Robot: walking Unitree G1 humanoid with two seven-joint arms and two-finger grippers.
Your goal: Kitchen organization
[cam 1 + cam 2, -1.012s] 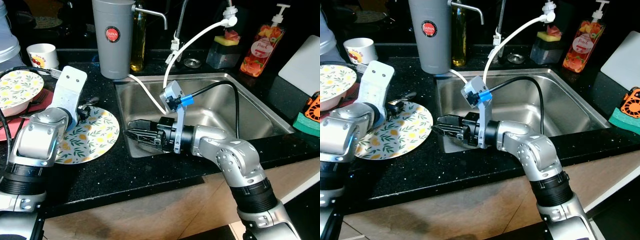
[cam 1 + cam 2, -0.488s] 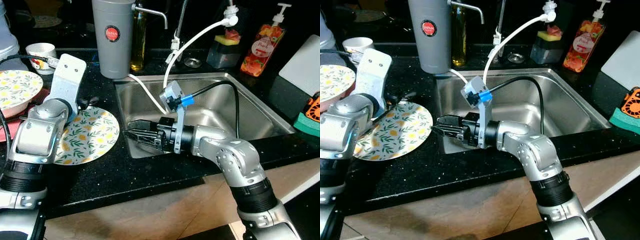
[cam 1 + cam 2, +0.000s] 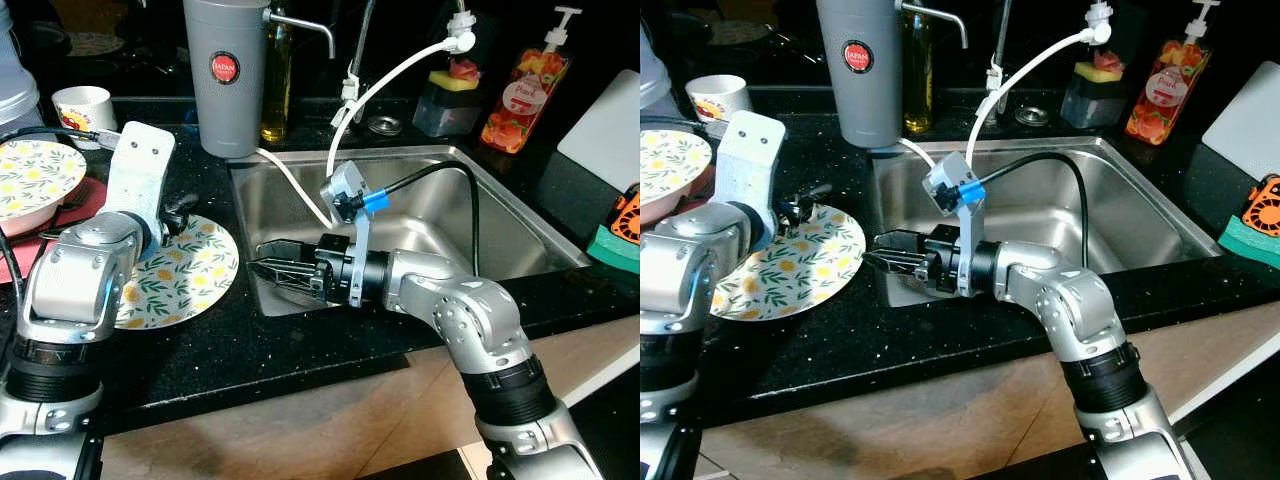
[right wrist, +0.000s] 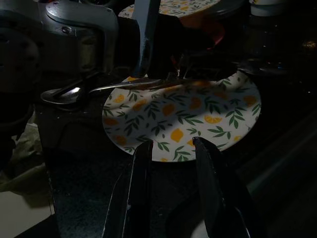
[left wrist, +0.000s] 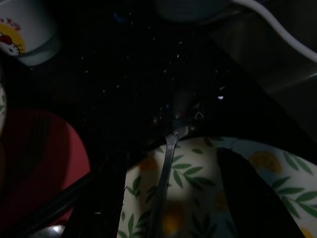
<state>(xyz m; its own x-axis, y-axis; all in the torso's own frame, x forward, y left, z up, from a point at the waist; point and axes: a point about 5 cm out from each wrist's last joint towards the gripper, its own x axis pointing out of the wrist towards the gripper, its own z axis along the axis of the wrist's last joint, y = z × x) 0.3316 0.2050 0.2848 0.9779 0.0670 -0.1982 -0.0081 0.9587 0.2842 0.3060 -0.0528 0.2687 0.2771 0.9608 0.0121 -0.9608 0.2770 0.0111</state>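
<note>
Head-camera scene of a black speckled surface [image 3: 300, 340] with a steel sink [image 3: 500, 225] at the 3 o'clock side. Nearest, the right pincer [image 3: 262, 270] reaches from the sink side toward 9 o'clock, level with the sink's near-left corner; its two black fingers [image 4: 141, 193] stand apart with nothing between them, aimed at the lemon-patterned plate [image 3: 195, 270]. The plate lies flat on the surface just beside the sink rim, at 9 o'clock of the right pincer. The left pincer [image 3: 805, 200] hovers at the plate's far edge; its fingers stand open on either side of a metal spoon [image 4: 99, 88], whose handle runs across the plate's rim. Farther, at 10 o'clock, a second patterned plate [image 3: 35, 175] sits on a red mat [image 5: 34, 163], with a white cup [image 3: 85, 105] behind it. At 12 o'clock stands a grey canister [image 3: 228, 75]; at 1 o'clock, a white hose [image 3: 385, 85] curves into the sink and a soap bottle [image 3: 525, 95] stands beyond.
</note>
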